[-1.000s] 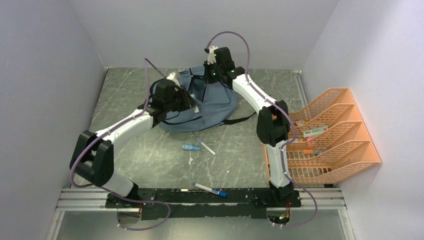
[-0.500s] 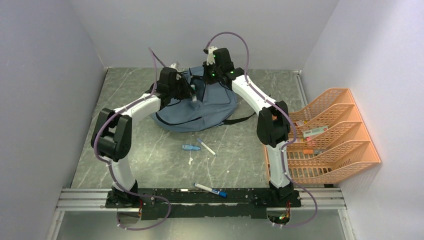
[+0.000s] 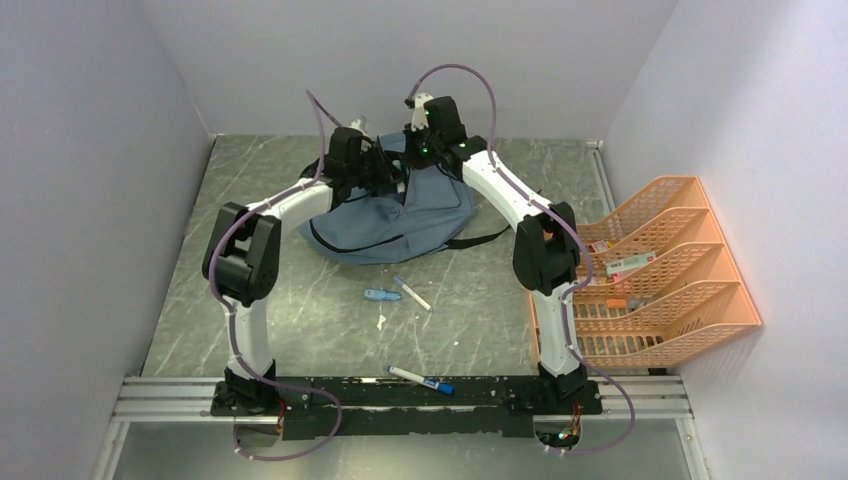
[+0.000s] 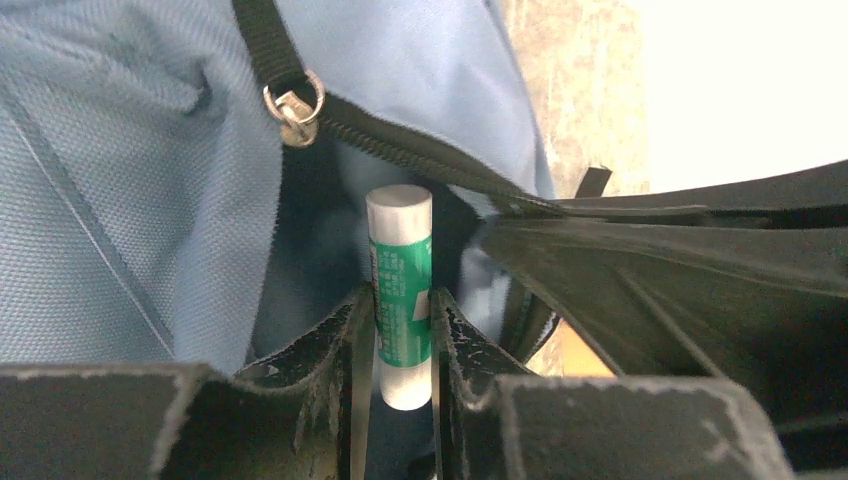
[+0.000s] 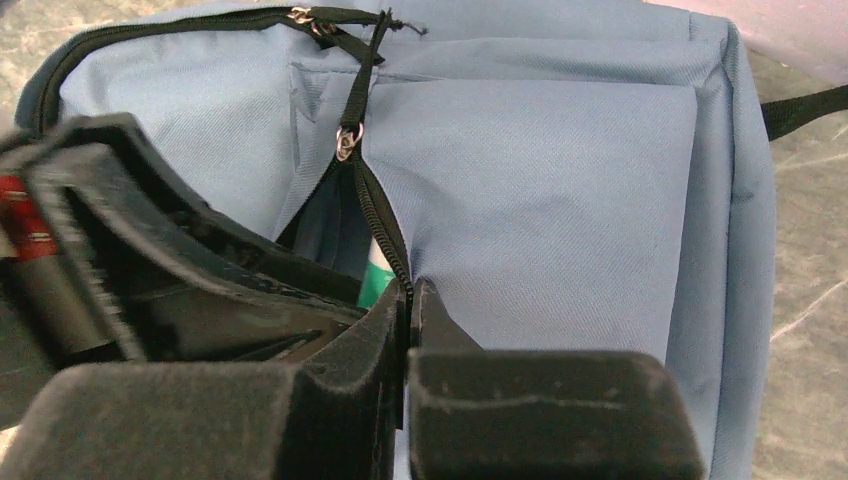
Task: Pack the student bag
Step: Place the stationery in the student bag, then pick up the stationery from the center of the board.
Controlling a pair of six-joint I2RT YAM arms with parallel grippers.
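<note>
Reaching over the far middle of the table (image 3: 300,330), both my arms bend in like an arch above the student bag (image 3: 400,225). My left gripper (image 4: 400,312) pinches a glue stick (image 4: 399,245), a smooth round tube, white with a green label, its tip at the pocket's open mouth. My right gripper (image 5: 408,300) is squeezed tight on the bag's black zipper edge. The bag is soft, woven grey-blue cloth. The pocket gap is narrow. An orange mesh rack (image 3: 680,290) sits by the table's right edge, well apart from the bag
</note>
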